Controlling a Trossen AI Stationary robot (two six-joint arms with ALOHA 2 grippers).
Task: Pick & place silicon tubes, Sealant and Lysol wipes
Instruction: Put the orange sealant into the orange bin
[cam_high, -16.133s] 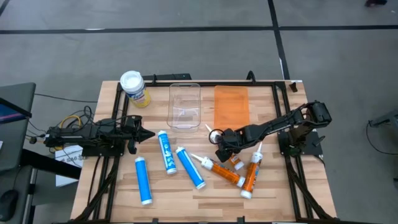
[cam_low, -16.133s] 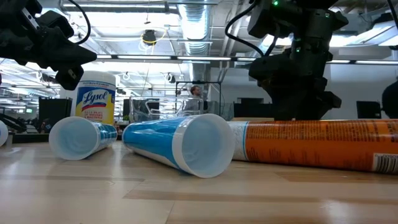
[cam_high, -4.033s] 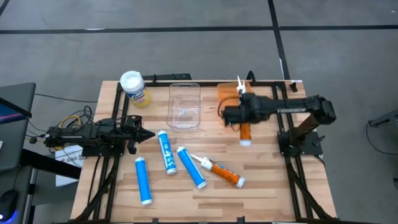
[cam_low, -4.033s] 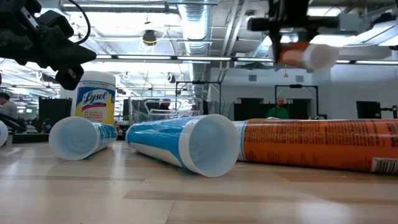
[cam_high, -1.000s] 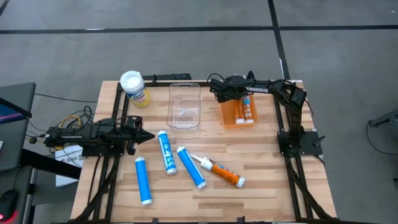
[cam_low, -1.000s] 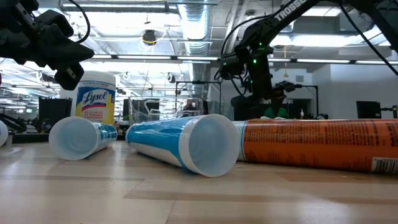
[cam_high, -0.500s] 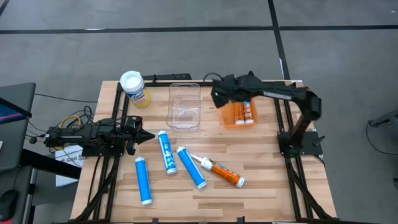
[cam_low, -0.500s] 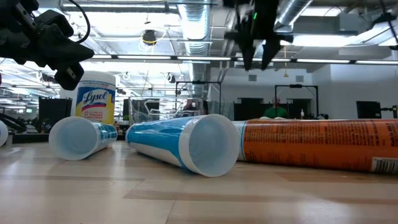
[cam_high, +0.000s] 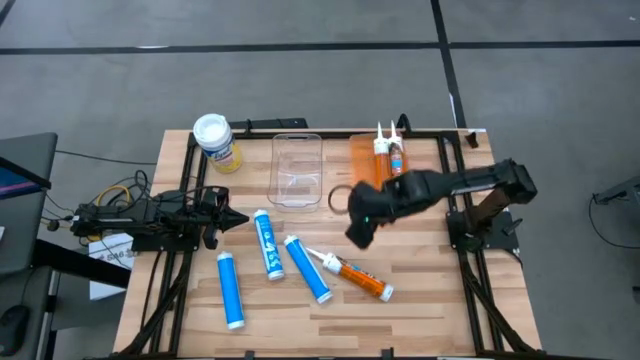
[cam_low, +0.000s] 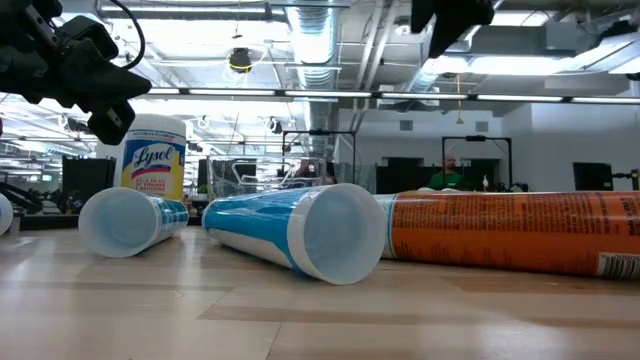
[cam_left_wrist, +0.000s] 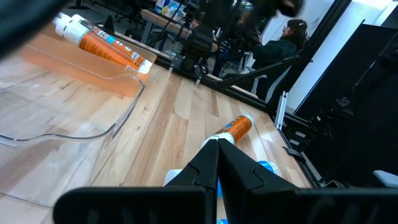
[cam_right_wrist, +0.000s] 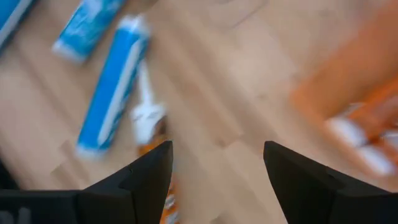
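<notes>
wooden table (cam_high: 420, 300) — right gripper (cam_high: 362, 228) open

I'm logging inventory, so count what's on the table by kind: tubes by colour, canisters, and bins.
Blue tubes: 3
Orange tubes: 3, two of them in the orange bin
Lysol wipes canister: 1
Clear bin: 1
Orange bin: 1
Total: 9

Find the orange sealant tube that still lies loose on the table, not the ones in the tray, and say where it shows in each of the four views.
High view: orange sealant tube, lower middle, right of the blue tubes.
Low view: the long tube at right, beside a blue tube.
Left wrist view: beyond the fingers, mid-frame.
Right wrist view: partly seen beside the lower-left finger.
Shared landmark: the neighbouring blue tube.
</notes>
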